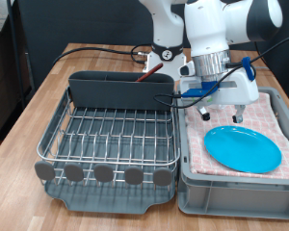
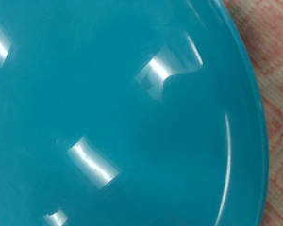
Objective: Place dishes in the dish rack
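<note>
The light-blue plate (image 1: 243, 149) lies flat on the pink checked cloth in the light grey bin, on the exterior view's right. It fills the wrist view (image 2: 113, 113). My gripper (image 1: 220, 115) hangs just above the cloth at the plate's far left edge, with its fingers spread and nothing between them. The dish rack (image 1: 111, 133) stands to the left, and its wire grid is bare. A brown stick, which looks like the wooden spoon (image 1: 146, 71), leans out of the tall grey utensil compartment (image 1: 120, 90). I cannot make out the white cup.
The light grey bin (image 1: 231, 188) stands right against the rack's side. The pink checked cloth (image 1: 279, 115) (image 2: 269, 56) covers the bin's floor. Black cables (image 1: 91, 50) run across the wooden table behind the rack. The robot base stands at the back.
</note>
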Available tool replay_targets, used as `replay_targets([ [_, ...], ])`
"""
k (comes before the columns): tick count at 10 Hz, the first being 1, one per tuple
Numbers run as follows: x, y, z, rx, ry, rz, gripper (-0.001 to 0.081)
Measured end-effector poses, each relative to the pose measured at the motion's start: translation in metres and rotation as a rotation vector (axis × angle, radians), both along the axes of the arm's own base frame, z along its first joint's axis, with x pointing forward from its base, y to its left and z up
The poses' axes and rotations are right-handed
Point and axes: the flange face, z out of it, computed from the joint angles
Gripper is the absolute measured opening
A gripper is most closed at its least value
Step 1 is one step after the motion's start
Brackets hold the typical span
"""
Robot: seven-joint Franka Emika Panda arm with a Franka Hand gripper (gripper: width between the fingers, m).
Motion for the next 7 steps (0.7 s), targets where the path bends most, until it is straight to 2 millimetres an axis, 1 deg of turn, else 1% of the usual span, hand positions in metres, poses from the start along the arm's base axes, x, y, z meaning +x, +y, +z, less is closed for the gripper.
replay_targets([
  [4, 0.006, 0.002, -0.011, 0.004, -0.004, 0.011, 0.0802],
  [7, 0.011, 0.005, -0.015, 0.009, -0.009, 0.016, 0.0802],
])
